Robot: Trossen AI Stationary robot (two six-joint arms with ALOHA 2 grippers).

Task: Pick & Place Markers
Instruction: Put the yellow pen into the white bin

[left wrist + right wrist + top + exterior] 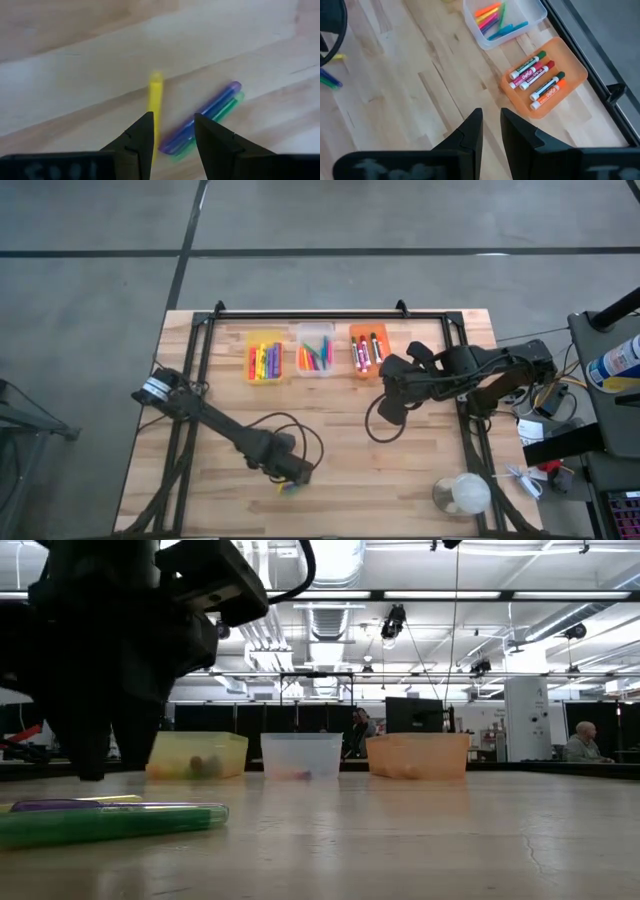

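Three loose markers lie on the bench near its front edge, at about 7 o'clock from bench centre: a yellow marker, a purple marker and a green marker. Purple and green lie side by side, touching along their length; yellow sits just beside them, apart, at an angle. In the low view the green marker lies flat in front, the purple one just behind it.

Left end effector hangs directly over this cluster, fingers parted, nothing between them. One finger stands over the yellow marker, the other over the near end of the purple one. Whether the tips touch the wood cannot be told.

Remaining markers are binned in a row at 12 o'clock, near the back rail: yellow bin holding red, yellow and purple ones; clear bin with mixed orange, pink, green and blue; orange bin with five white-bodied markers lying roughly parallel, caps green, red and orange.

Right end effector is at about 2 o'clock from bench centre, just in front of the orange bin, raised off the bench. Its fingers stand a narrow gap apart, holding nothing.

At 5 o'clock, near the front right corner, sits a clear round container.
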